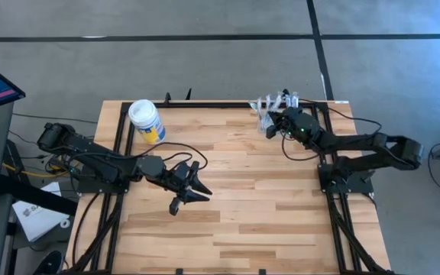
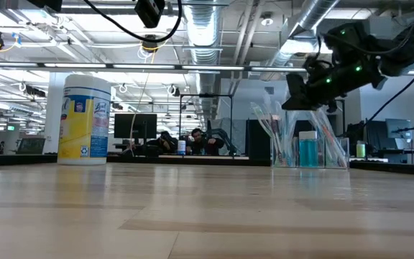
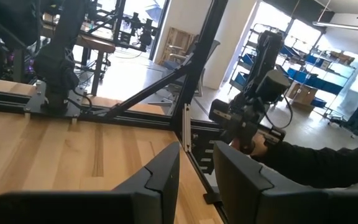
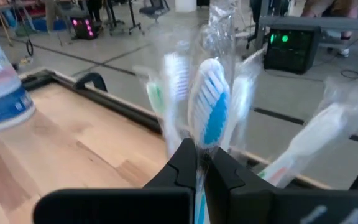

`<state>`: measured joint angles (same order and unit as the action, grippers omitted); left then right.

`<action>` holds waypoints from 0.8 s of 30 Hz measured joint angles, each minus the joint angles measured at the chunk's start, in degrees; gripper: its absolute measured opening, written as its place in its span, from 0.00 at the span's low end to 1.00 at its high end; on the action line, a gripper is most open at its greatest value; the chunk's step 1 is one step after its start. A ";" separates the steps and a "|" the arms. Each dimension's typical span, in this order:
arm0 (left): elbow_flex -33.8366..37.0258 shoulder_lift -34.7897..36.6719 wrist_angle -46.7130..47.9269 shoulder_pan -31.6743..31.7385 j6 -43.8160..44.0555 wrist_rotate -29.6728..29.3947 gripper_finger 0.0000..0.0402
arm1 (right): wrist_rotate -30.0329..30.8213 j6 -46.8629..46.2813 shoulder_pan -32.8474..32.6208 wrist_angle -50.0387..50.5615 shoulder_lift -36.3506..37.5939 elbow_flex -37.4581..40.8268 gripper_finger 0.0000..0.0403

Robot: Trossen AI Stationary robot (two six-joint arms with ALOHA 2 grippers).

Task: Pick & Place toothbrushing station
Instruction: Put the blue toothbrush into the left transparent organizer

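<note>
1. While the right gripper hangs over the table's far right corner, its jaws are pinched fully together on a wrapped toothbrush with blue and white bristles, the brush standing upright between them.
2. Around that brush stand other wrapped toothbrushes, all leaning out of the toothbrushing station, a clear cup sitting on the wood right at the far edge near that same corner.
3. The cup itself is nearly invisible from above; in the low view it shows under the gripper, with something blue inside it.
4. The left gripper waits near the middle of the table, left of centre, its 2 fingers partly apart and holding nothing.
5. A white-lidded yellow-and-blue canister stands near the far left corner, well apart from both arms.
6. Risks, as I judge them: the grip is on slippery wrapping, so the brush could slide out; lifting it may drag neighbouring brushes or tip the light cup, which stands close to the table's edge and rail.
</note>
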<state>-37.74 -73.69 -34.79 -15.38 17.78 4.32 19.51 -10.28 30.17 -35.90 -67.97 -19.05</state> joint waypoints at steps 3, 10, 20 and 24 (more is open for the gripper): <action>0.00 0.02 0.03 0.00 0.00 0.00 0.23 | -0.19 -0.30 0.21 -1.22 -3.16 0.00 0.00; 0.00 0.02 0.11 0.00 0.00 -0.02 0.23 | -0.02 -0.94 0.39 -5.71 -8.89 -0.20 0.01; 0.01 0.02 0.35 0.00 0.00 -0.04 0.23 | -0.26 -1.78 0.24 -6.36 -10.81 0.04 0.14; 0.02 0.02 0.42 0.00 0.02 -0.04 0.23 | -0.24 -1.63 -0.22 -5.59 -9.44 0.04 0.16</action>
<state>-37.71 -73.67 -34.37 -15.38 17.80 4.27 19.27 -11.91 29.95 -41.50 -77.41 -19.00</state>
